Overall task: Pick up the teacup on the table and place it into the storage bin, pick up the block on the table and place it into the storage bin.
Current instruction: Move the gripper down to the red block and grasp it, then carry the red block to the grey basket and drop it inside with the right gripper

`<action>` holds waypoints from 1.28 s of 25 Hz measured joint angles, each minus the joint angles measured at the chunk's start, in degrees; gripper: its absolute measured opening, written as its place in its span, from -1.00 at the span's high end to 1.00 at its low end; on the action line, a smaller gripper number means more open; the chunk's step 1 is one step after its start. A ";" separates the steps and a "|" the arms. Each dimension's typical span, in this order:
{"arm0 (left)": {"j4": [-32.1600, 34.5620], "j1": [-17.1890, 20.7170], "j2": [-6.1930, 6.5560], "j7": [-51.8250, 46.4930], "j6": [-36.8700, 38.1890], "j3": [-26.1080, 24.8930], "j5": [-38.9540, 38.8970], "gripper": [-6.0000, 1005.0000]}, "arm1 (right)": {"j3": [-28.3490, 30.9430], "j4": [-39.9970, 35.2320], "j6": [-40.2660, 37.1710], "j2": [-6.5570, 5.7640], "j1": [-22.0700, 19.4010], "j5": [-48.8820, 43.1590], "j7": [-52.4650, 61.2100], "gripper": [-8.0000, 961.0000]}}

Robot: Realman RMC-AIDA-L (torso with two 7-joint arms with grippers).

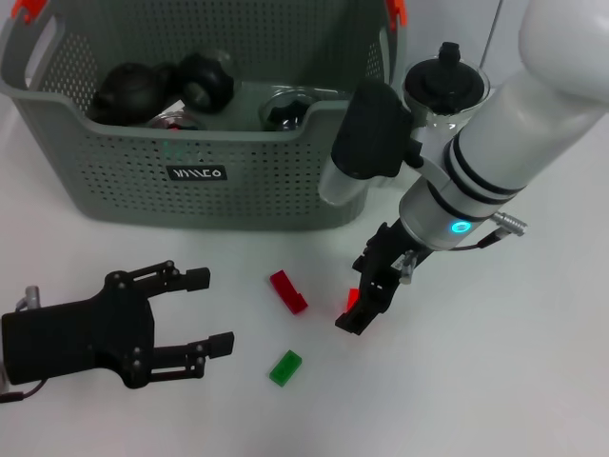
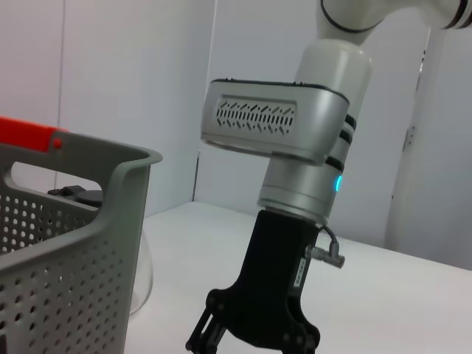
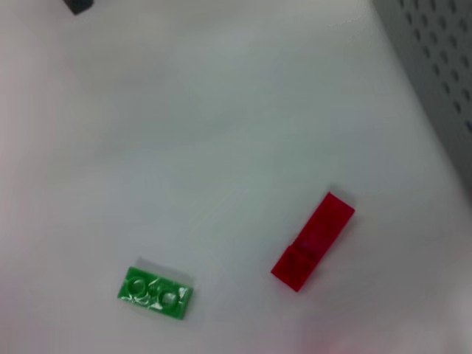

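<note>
The large grey perforated plastic storage bin [image 1: 205, 186], with its orange handle clips and small black label, stands at the back of the white surface [image 1: 533, 381] and already holds dark rounded pieces, so the teacup step looks finished and the block step is in hand. The right tool [image 1: 366, 303] hangs just in front of the bin, open over a small red block [image 1: 353, 298] that shows between its black fingers. The next move, as I judge it, calls for gripping that block and lifting that arm up and over the bin's front wall before letting go. The left tool [image 1: 205, 312] hangs released, up above the surface, well apart from the bin. Between the two tools lie a long red plastic block [image 1: 288, 291] and a small green studded block [image 1: 284, 367], both still to be fetched.
</note>
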 joint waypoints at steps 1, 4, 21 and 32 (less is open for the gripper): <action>-0.26 -0.07 0.07 0.04 -0.17 0.00 0.00 -0.65 | -0.59 0.28 0.60 0.00 0.00 0.60 -0.06 -0.84; -0.39 -0.08 0.06 0.10 -0.68 0.01 0.01 -0.65 | -2.30 0.65 2.31 0.02 0.01 1.79 -0.07 -0.83; -0.44 0.34 -0.03 0.23 -1.32 0.00 0.01 -0.65 | -5.75 1.53 2.79 -0.30 0.03 3.68 0.74 0.34; -0.43 0.43 0.17 0.25 -1.51 -2.21 1.12 -0.65 | -0.53 -12.22 -8.37 -0.90 -3.99 3.43 1.45 0.54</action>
